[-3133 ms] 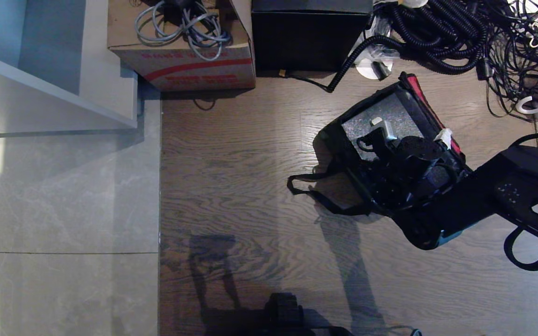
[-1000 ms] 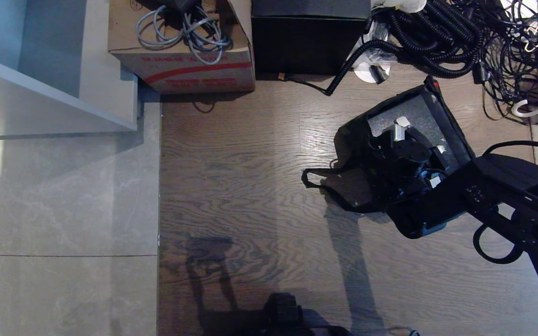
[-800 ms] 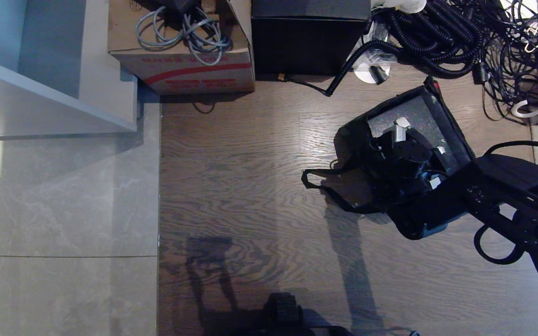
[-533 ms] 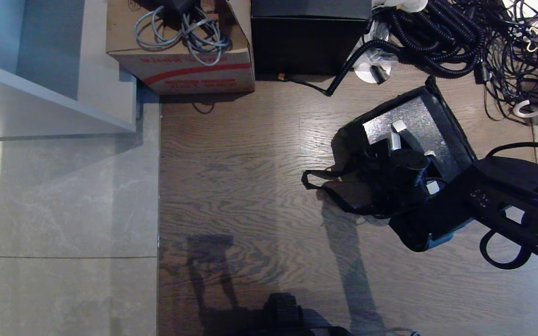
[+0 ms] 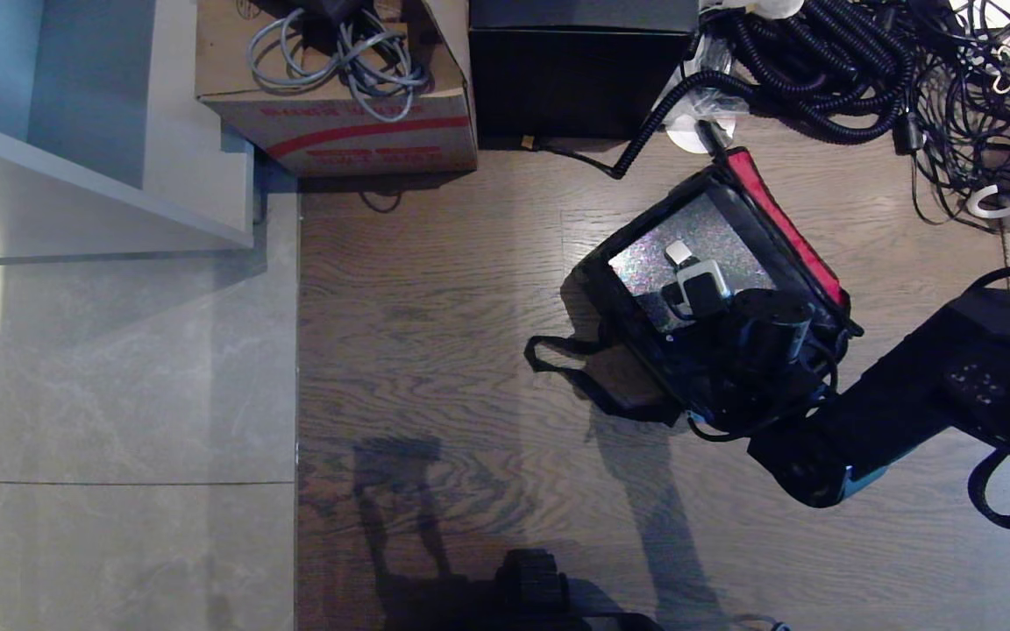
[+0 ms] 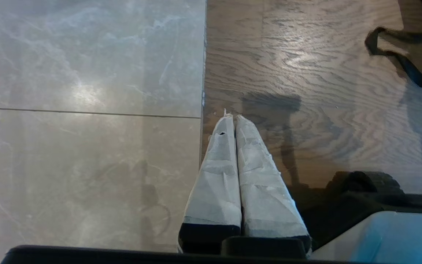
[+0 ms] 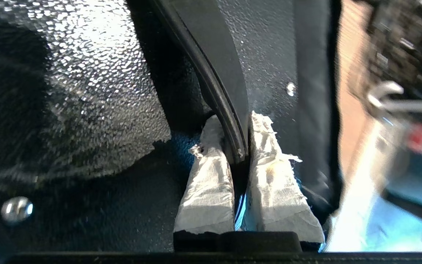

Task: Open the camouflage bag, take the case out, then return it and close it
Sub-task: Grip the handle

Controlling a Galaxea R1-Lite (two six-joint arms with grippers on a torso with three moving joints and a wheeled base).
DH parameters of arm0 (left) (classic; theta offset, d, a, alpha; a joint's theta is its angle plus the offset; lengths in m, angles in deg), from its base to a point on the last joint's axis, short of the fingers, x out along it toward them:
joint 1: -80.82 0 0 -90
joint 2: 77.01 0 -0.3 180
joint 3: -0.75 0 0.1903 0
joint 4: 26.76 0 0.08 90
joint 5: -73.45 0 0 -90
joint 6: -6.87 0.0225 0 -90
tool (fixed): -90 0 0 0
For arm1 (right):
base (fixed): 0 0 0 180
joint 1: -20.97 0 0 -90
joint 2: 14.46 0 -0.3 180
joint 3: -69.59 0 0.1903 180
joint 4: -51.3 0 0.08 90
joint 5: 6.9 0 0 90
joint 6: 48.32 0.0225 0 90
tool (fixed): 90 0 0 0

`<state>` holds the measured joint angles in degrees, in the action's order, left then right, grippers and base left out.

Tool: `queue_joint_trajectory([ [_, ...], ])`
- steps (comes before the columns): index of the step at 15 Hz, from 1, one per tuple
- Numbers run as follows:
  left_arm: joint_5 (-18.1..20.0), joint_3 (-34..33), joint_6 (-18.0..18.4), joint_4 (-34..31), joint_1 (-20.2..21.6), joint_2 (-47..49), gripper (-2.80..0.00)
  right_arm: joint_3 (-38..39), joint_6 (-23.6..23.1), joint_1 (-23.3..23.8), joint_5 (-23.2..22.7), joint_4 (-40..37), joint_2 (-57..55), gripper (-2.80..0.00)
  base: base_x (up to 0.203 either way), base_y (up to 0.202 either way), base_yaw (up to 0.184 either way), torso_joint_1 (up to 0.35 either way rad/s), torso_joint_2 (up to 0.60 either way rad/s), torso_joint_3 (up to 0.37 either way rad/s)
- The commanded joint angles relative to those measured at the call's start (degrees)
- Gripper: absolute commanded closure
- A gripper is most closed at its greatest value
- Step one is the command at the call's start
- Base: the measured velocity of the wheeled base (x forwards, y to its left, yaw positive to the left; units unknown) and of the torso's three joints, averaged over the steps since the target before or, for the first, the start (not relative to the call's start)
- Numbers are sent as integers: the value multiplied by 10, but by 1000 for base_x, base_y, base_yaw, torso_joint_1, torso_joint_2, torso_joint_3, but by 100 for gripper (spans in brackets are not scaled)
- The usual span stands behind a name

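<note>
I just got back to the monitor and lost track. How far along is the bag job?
Done: the camouflage bag is open, red flap lining showing. In hand: the right gripper is shut on the case's black handle, with the case seated in the bag's opening; whether it is going out or back in I cannot tell. Left: closing the bag. The left gripper hangs shut over bare floor.

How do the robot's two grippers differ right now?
The right gripper is shut on the case's black handle, inside the camouflage bag; the left gripper holds nothing. The right one works at the bag, while the left hangs over bare floor. Both have white-wrapped fingers, closed together.
</note>
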<state>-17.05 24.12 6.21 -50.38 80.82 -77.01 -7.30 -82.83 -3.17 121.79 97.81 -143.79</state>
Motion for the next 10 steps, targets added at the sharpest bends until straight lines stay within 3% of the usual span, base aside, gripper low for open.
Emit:
queue_joint_trajectory([
  [1,0,0,0,0,0,-1,0,24,-7,5,-56,9,40,0,0,0,0,0,0,0],
  [3,0,0,0,0,0,-1,0,49,-25,23,-127,8,61,0,0,0,0,0,0,0],
  [7,0,0,0,0,0,-1,0,92,-104,72,-286,5,97,0,0,0,0,0,0,0],
  [10,0,0,0,0,0,-1,0,87,-141,105,-310,-22,112,0,0,0,0,0,0,0],
])
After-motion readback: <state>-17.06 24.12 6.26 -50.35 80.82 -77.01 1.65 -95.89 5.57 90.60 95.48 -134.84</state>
